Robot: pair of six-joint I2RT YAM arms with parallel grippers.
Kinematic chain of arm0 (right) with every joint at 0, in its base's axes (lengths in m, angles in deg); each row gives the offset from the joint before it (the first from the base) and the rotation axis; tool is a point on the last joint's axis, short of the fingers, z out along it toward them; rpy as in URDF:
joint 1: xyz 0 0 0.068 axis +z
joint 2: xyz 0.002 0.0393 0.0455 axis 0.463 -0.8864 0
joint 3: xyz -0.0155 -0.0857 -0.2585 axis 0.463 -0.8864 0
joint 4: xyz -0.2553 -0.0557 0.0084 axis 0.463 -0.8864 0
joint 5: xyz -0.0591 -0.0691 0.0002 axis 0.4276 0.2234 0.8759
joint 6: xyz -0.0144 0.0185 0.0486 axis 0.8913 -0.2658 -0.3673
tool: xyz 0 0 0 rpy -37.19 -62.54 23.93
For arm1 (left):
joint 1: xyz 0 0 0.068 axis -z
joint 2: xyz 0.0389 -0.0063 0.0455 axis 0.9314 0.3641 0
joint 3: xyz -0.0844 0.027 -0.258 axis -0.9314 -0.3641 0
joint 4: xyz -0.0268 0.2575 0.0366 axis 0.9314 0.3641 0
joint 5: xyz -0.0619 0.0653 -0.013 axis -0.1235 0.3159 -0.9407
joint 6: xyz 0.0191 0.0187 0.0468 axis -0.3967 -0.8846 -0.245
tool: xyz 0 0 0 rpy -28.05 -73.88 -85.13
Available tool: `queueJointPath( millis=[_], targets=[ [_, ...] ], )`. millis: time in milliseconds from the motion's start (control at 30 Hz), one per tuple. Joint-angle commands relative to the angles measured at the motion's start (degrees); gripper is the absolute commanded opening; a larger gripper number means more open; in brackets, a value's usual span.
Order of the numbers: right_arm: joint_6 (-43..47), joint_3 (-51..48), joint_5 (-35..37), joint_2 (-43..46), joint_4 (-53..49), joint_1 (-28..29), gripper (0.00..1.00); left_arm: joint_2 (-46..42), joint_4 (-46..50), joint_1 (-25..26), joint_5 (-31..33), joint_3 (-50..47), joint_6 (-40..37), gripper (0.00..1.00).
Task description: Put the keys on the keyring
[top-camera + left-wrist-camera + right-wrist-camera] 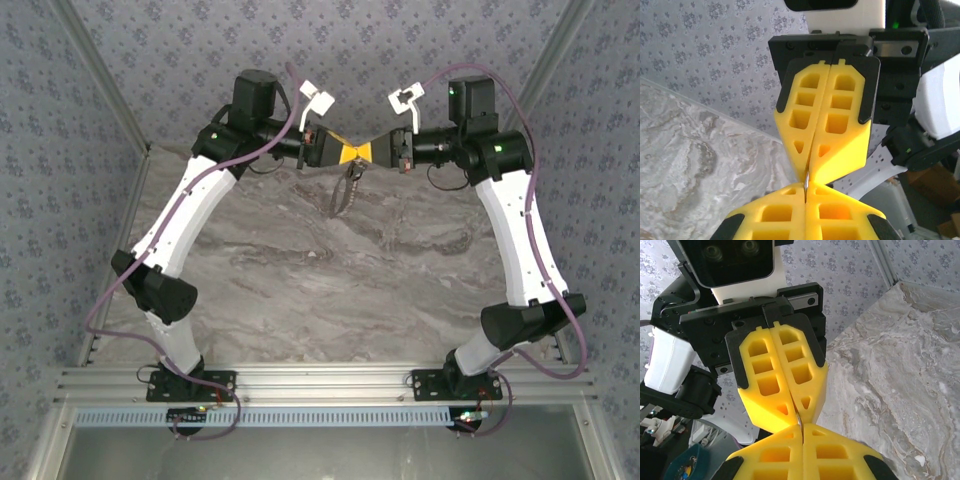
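Left tool [348, 153] and right tool [364, 153] tip to tip, both clamped on the keyring [343, 190] dangling above the tabletop [300, 260]; keys indiscernible, threading seemingly unfinished.

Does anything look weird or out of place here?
Nothing looks broken or spilled. The odd bit: the keyring dangles above the table, pinched where the left end effector and right end effector meet tip to tip.

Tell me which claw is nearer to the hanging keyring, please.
Left, but only slightly. Both shut claws meet tip to tip just above the keyring, with thin metal in the seam; the loop hangs down slanting under the left claw, away from the right claw.
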Motion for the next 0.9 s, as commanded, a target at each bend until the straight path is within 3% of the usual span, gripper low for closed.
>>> queueJointPath(
  millis=[0, 67, 133, 233, 300, 367, 467, 867],
  targets=[
    [-1.19, -0.61, -0.87, 1.46, 1.64, -0.07, 0.0, -0.14, -4.26, 0.6, -1.01, 0.05, 1.09, 0.0],
    [-2.08, -1.09, -0.55, 1.96, 2.46, -0.64, 0.04, -0.48, -5.59, 0.6, 0.09, 0.06, 1.74, 0.0],
    [-5.96, -3.92, -1.13, 3.64, 7.48, -2.53, 0.23, -0.93, -7.0, 0.51, 1.21, 0.12, 2.41, 0.0],
    [-18.02, -12.78, -3.21, 8.75, 25.45, -7.62, 0.43, -1.58, -9.18, 0.26, 2.72, 0.29, 4.02, 0.0],
    [-29.43, -19.66, -4.79, 11.53, 40.62, -11.19, 0.49, -1.99, -10.43, 0.26, 3.72, 0.54, 5.0, 0.0],
    [-41.02, -25.3, -5.6, 13.2, 55.3, -13.76, 0.51, -2.56, -12.38, 0.25, 4.42, 0.56, 6.3, 0.0],
    [-47.65, -28.28, -5.37, 13.46, 64.49, -14.16, 0.52, -3.22, -15.39, 0.26, 5.3, 0.72, 8.22, 0.0],
    [-47.47, -29.91, -0.84, 13.99, 67.18, -6.59, 0.56, -3.66, -23.07, 0.34, 7.04, 4.01, 15.21, 0.0]
  ],
)
